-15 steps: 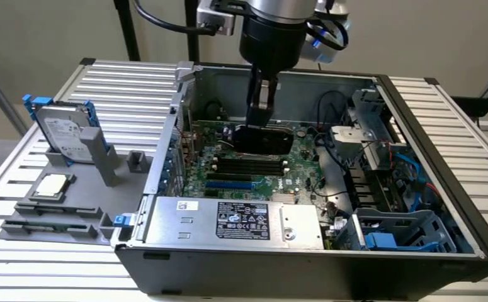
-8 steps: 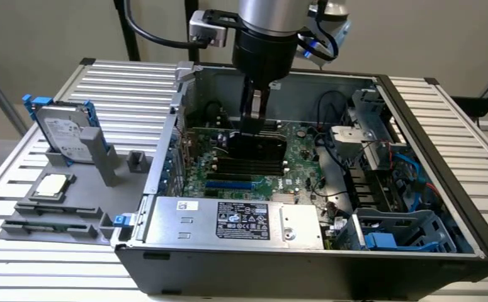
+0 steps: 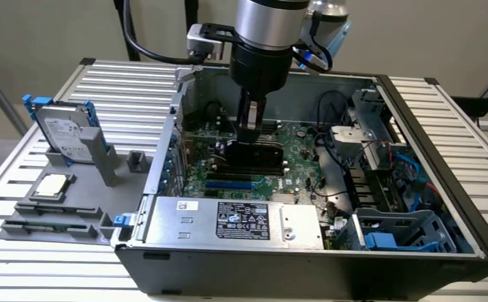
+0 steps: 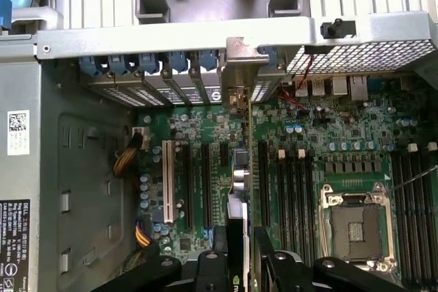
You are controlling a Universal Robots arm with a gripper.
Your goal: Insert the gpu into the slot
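My gripper [image 3: 252,141] hangs inside the open computer case, shut on the gpu [image 3: 261,160], a thin black card held upright on its long edge just above the motherboard. In the wrist view the gpu [image 4: 241,196] is seen edge-on between the two black fingers [image 4: 212,268], its metal bracket [image 4: 239,73] against the case's rear openings. The blue slot [image 3: 228,185] lies on the board just below and in front of the card in the exterior view. I cannot tell whether the card's lower edge touches the slot.
A silver power-supply box [image 3: 235,220] fills the case's front. Black memory slots [image 4: 287,189] and the processor socket [image 4: 356,227] lie beside the card. Cables [image 3: 336,163] and a blue drive cage [image 3: 395,233] sit at the exterior view's right. A hard drive [image 3: 63,132] stands outside.
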